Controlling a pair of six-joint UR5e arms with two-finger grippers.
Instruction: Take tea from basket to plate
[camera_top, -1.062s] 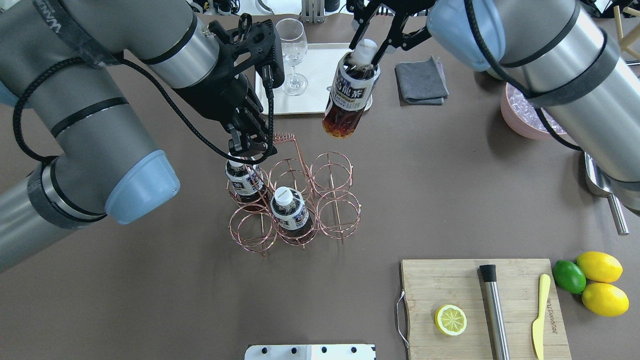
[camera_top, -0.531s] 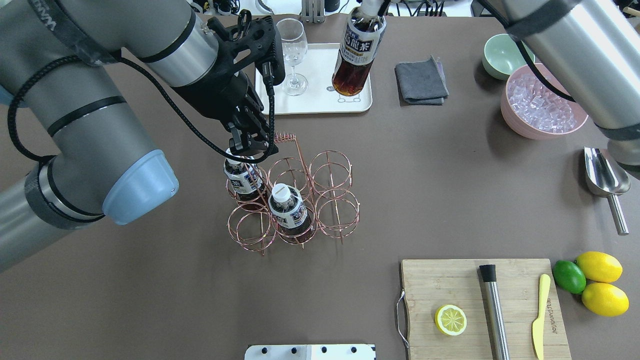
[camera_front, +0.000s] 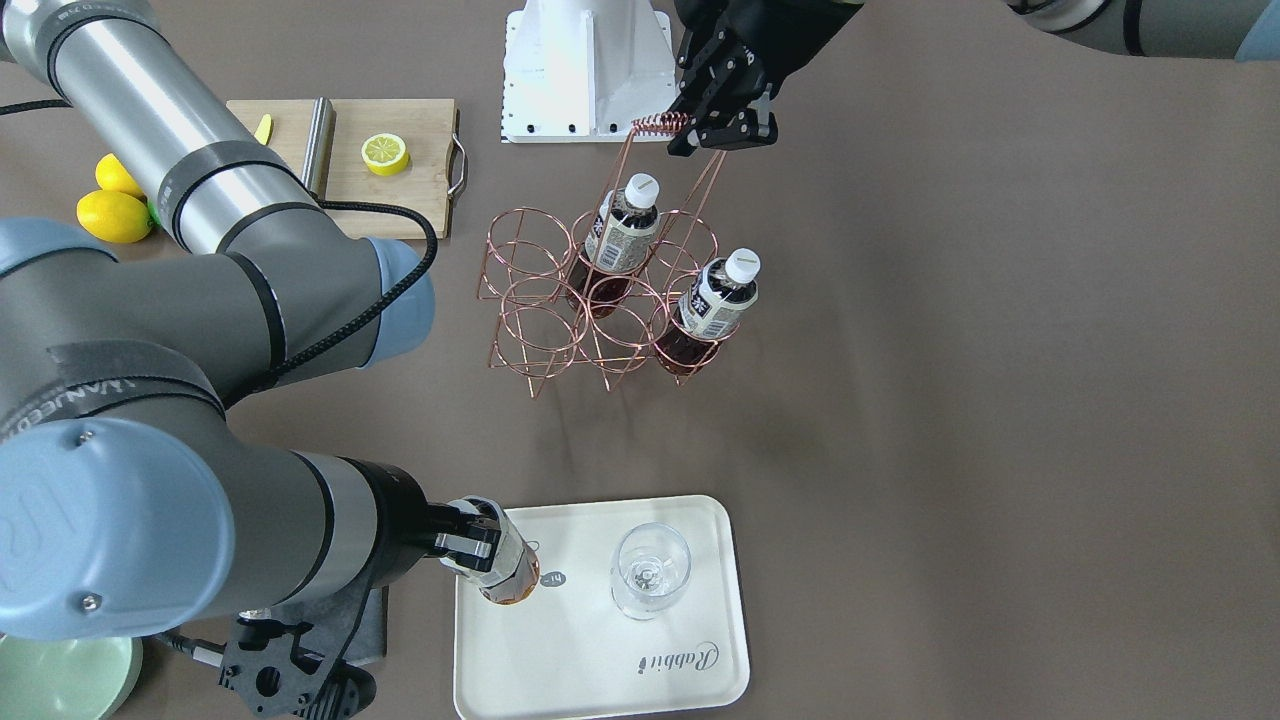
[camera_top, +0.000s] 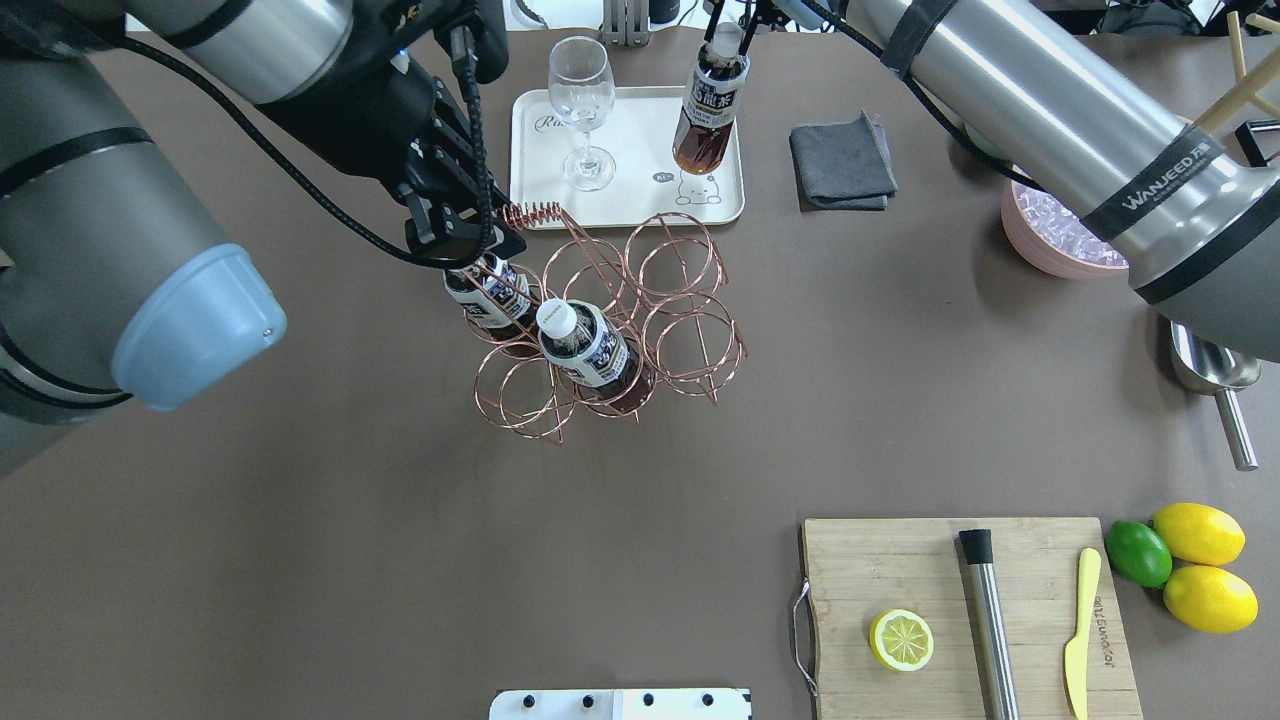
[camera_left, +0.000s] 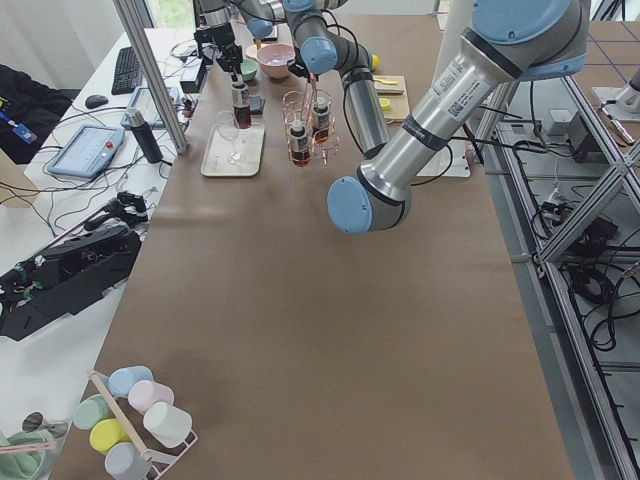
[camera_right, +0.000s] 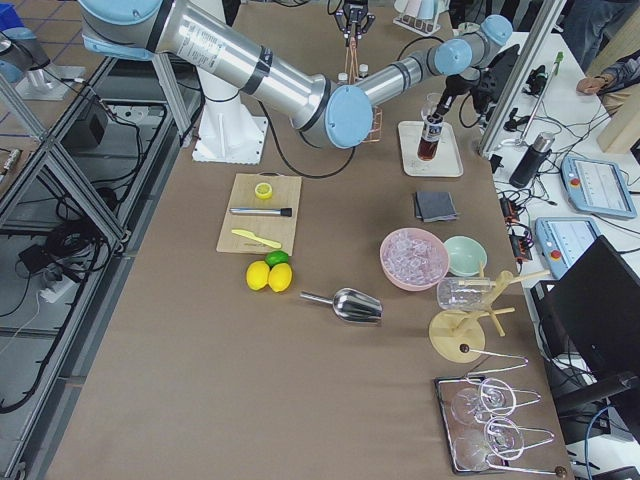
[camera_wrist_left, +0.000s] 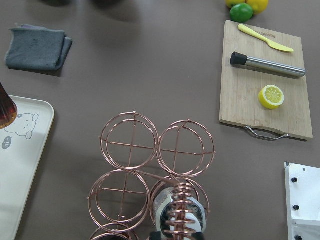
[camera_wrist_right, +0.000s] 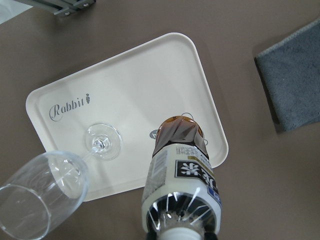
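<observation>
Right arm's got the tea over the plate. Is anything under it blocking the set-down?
Nothing visible. The tea, held by the right gripper, is over the plate's bare bear-drawing corner; the wine glass stands on the plate beside it, apart from the bottle.

Glossy clear plastic bottle (camera_wrist_right: 180, 190) with a printed label, smooth matt cream tray (camera_wrist_right: 135, 80), shiny clear glass (camera_top: 580, 90), polished copper wire rack (camera_top: 530, 213), soft grey cloth (camera_top: 842, 162) at the tray's three o'clock, grained wooden board (camera_top: 900, 560), matt brown tabletop (camera_top: 400, 550).
</observation>
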